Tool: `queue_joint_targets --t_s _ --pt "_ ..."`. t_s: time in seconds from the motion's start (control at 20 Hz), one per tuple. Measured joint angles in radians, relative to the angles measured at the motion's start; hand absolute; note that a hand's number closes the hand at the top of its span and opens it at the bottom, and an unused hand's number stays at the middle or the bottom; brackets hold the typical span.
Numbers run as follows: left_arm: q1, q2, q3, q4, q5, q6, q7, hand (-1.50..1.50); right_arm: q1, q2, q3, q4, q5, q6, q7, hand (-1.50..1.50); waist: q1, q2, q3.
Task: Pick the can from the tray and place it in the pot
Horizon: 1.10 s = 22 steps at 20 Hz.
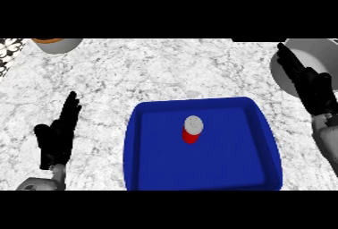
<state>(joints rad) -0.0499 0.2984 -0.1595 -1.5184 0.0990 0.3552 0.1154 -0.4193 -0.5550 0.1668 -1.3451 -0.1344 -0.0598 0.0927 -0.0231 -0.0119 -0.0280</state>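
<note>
A red can [191, 130] with a pale grey top stands upright near the middle of a blue tray [152, 170] on the marble counter. The grey pot [315, 54] sits at the far right edge, partly cut off by the view. My right hand [311, 85] is raised in front of the pot with straight fingers, holding nothing, well to the right of the can. My left hand [58, 134] rests open at the lower left, fingers pointing up, clear of the tray.
A grey planter with an orange rim [58, 44] sits at the top left edge. A dark patterned strip [9, 53] runs along the counter's far left.
</note>
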Motion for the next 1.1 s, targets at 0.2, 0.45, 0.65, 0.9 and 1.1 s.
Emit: queue_joint_targets --t_s 0.2,0.45,0.65,0.9,1.1 --pt "0.009 -0.025 0.011 -0.018 0.015 -0.002 -0.059 0.00 0.034 0.002 -0.039 -0.156 0.029 -0.070 -0.125 1.50 -0.011 -0.005 0.018" --pt "0.025 -0.050 0.028 -0.051 0.035 0.002 -0.127 0.00 0.121 -0.002 -0.124 -0.262 0.162 -0.286 -0.216 -1.50 -0.072 -0.022 0.022" --pt "0.050 -0.067 0.018 -0.080 0.052 -0.020 -0.171 0.00 0.291 0.129 -0.076 -0.408 0.270 -0.484 -0.322 -1.50 -0.061 -0.015 0.026" --pt "0.067 -0.090 -0.002 -0.090 0.055 -0.037 -0.215 0.00 0.521 0.256 0.105 -0.610 0.446 -0.642 -0.468 -1.50 -0.035 -0.006 0.026" --pt "0.062 -0.104 -0.013 -0.088 0.051 -0.047 -0.231 0.00 0.704 0.282 0.241 -0.705 0.658 -0.698 -0.412 -1.50 -0.018 0.001 0.025"
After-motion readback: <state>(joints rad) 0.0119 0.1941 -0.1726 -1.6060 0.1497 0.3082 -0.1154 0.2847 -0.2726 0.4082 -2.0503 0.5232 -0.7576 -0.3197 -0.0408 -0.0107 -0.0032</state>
